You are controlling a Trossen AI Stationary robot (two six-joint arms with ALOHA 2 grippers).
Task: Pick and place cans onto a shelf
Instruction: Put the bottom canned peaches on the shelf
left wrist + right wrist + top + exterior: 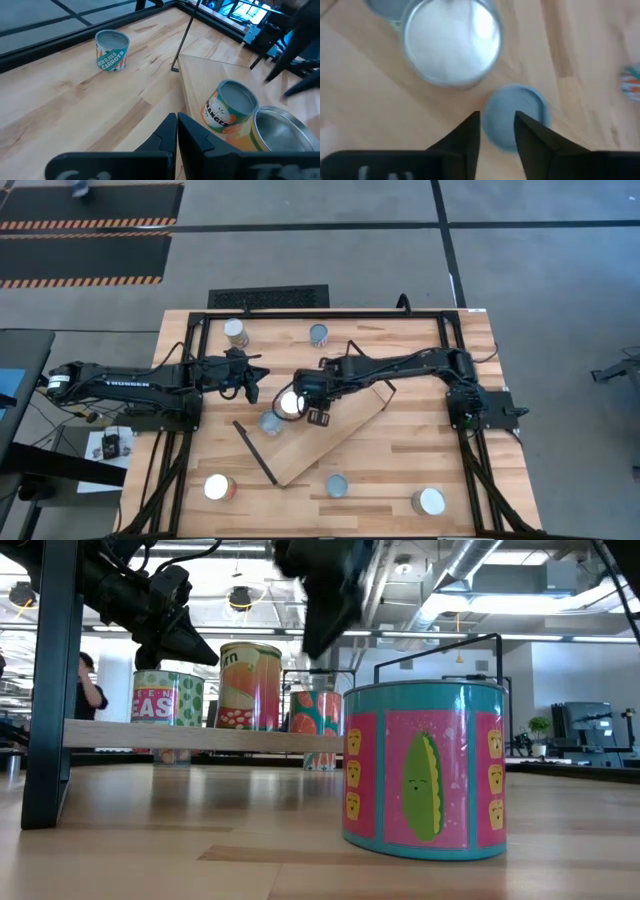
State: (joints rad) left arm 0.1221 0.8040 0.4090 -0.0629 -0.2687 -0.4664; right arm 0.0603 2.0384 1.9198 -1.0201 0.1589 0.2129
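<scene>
Right gripper (pixel 316 416), fingers spread, hovers mid-frame over 2 cans (pixel 290 404) on the shelf (pixel 330 442); risk: clipping one, toppling it. Left gripper (pixel 252 392) pressed together.

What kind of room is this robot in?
Probably a lab or workshop: bare silver ceiling ducts, a grey concrete floor with striped black mats, and a black computer monitor beyond the wooden table.

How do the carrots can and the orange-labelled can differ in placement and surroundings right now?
The carrots can stands alone on the bare tabletop, off the shelf; the orange-labelled can stands on the shelf. The carrots can has no neighbour; the orange-labelled can sits close beside a silver-topped can. Both are upright with grey tops.
</scene>
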